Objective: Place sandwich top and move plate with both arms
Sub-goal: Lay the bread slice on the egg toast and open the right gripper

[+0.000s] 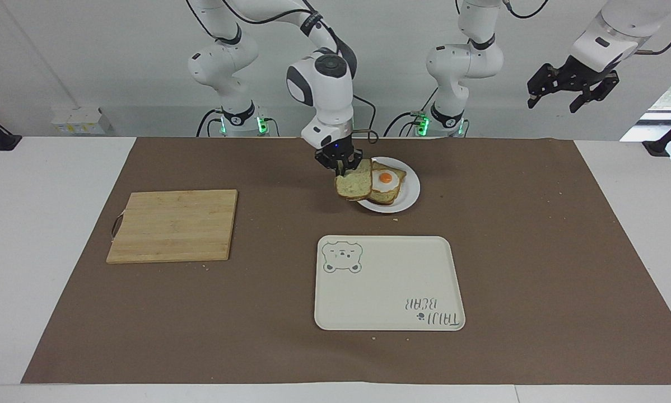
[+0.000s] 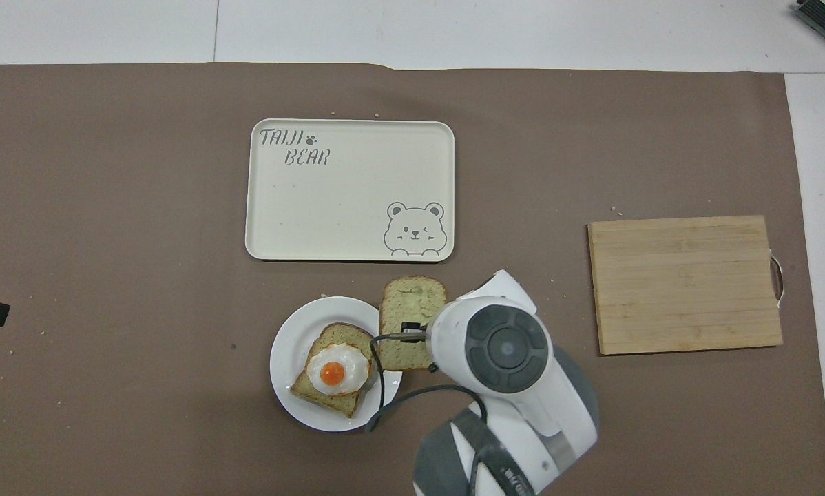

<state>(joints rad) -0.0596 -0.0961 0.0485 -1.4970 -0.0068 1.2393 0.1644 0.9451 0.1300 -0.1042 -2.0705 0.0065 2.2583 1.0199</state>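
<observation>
Over the plate's [image 1: 407,197] edge toward the right arm's end of the surface [image 1: 257,313], the right tool [image 1: 341,163] hangs with its fingers clamped on the sandwich top [image 1: 353,185]. That slice is held in the air, tilted, partly over the plate rim and just beside the egg toast [image 1: 384,186] lying on the plate; whether the two breads touch I cannot tell. From overhead, the top [image 2: 409,313] overlaps the plate [image 2: 292,344] rim beside the toast [image 2: 335,370], with the right tool [image 2: 411,330] pinching its edge. Farther from the robots than the plate lies the tray [image 1: 388,282]. Toward the right arm's end rests the board [image 1: 173,225]. Raised at its own end, the left tool [image 1: 559,95] waits with fingers spread wide.
</observation>
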